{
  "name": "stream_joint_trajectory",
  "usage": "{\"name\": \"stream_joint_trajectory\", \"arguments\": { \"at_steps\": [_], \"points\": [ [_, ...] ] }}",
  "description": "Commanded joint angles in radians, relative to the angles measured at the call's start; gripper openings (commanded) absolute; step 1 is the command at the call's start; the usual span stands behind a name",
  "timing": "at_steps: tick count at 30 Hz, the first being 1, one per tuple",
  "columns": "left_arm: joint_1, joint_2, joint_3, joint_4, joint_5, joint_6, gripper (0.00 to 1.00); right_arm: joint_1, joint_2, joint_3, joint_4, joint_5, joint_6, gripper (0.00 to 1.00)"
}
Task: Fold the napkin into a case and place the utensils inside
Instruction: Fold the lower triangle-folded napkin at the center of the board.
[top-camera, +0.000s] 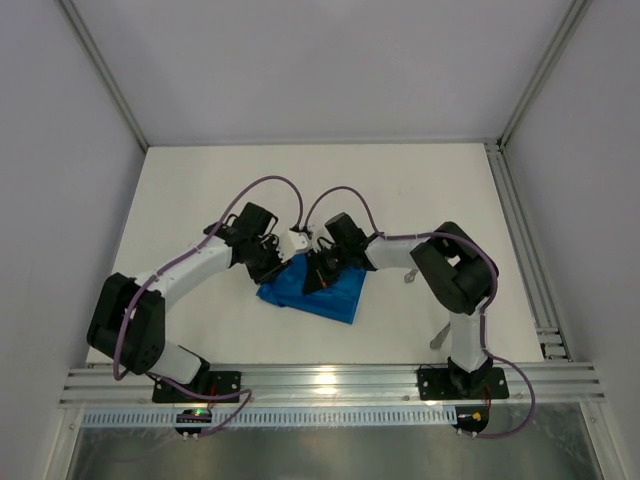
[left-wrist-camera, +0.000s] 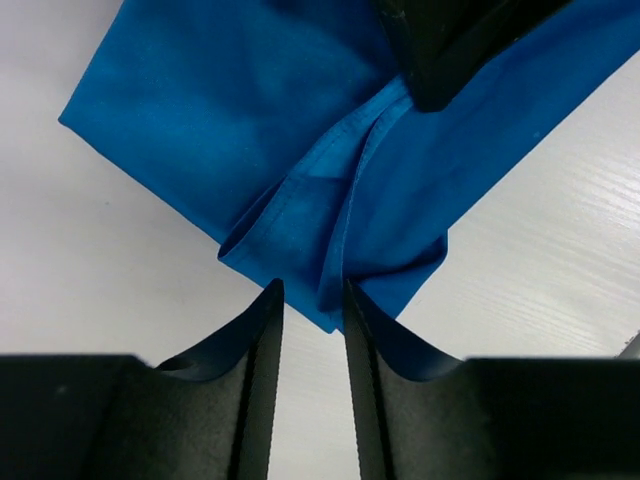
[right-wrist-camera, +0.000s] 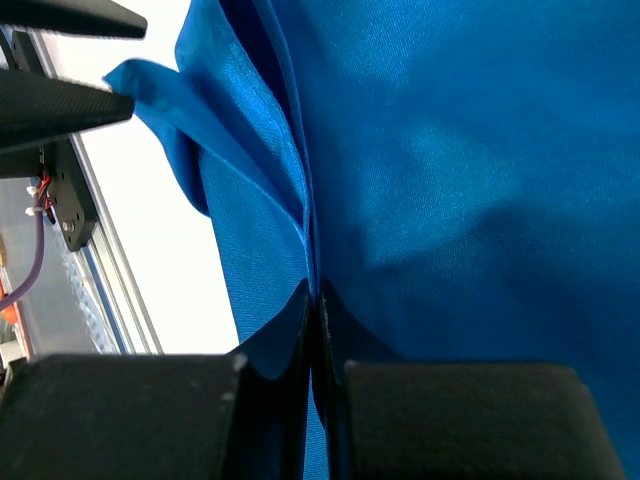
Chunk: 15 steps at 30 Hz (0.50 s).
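Observation:
The blue napkin (top-camera: 332, 300) lies rumpled and partly folded on the white table, mid-way between both arms. My right gripper (top-camera: 316, 280) (right-wrist-camera: 316, 292) is shut on a raised fold of the napkin (right-wrist-camera: 450, 150). My left gripper (top-camera: 277, 267) (left-wrist-camera: 312, 292) stands open, with a corner of the napkin (left-wrist-camera: 250, 120) lying just between its fingertips, ungripped. One right finger (left-wrist-camera: 450, 50) shows at the top of the left wrist view. Two silver utensils lie to the right: one (top-camera: 410, 276) beside the right forearm, the other (top-camera: 438, 338) near the right arm's base.
An aluminium rail (top-camera: 330, 382) runs along the near edge of the table, and another (top-camera: 522, 250) along its right side. Grey enclosure walls stand at the left, back and right. Purple cables loop above both wrists.

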Motion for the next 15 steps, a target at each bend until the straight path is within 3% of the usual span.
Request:
{"name": "stream_joint_trajectory", "arguments": {
  "at_steps": [1, 8, 15],
  "points": [
    [0.003, 0.019, -0.019, 0.069, -0.009, 0.018, 0.28, -0.003, 0.026, 0.023, -0.065, 0.012, -0.041, 0.08],
    [0.003, 0.045, -0.003, 0.045, 0.024, 0.015, 0.29, -0.003, 0.026, 0.034, -0.077, 0.009, -0.048, 0.07],
    [0.003, 0.091, -0.003, 0.074, -0.035, -0.013, 0.0, -0.005, 0.025, 0.037, -0.076, -0.017, -0.05, 0.11]
  ]
}}
